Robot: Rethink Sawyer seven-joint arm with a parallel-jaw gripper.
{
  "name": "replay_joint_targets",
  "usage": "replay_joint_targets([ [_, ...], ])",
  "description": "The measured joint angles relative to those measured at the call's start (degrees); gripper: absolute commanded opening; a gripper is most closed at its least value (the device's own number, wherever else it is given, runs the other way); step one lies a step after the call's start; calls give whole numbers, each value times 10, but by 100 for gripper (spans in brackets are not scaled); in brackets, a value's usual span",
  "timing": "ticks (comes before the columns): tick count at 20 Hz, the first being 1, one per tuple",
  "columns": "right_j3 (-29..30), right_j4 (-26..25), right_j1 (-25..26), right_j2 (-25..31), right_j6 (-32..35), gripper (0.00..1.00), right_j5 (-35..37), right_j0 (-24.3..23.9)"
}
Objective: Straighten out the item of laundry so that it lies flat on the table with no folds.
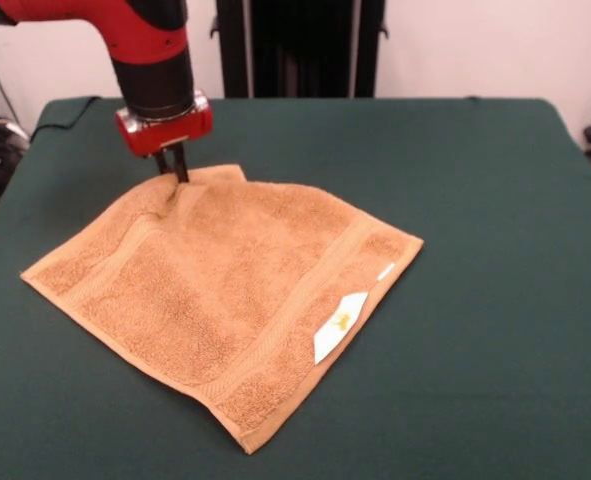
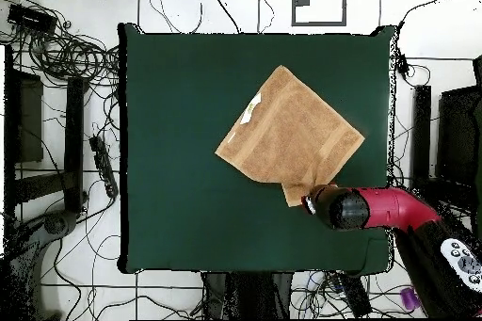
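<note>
Orange-tan terry towel (image 1: 225,290) lies spread on the dark green cloth bench (image 1: 495,300), its far bunched corner pinched between the closed red-and-black tool (image 1: 176,172).

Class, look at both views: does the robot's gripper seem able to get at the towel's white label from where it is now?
Probably yes. The label lies exposed on the towel, at the edge opposite the gripper. Nothing stands between them on the table, though the arm would have to cross the whole towel.
</note>
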Motion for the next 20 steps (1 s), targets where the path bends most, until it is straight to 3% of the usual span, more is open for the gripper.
replay_joint_targets([
  [11,13,-58,-5,36,-58,0,7,-16],
  [20,19,-82,1,75,-281,0,33,-42],
])
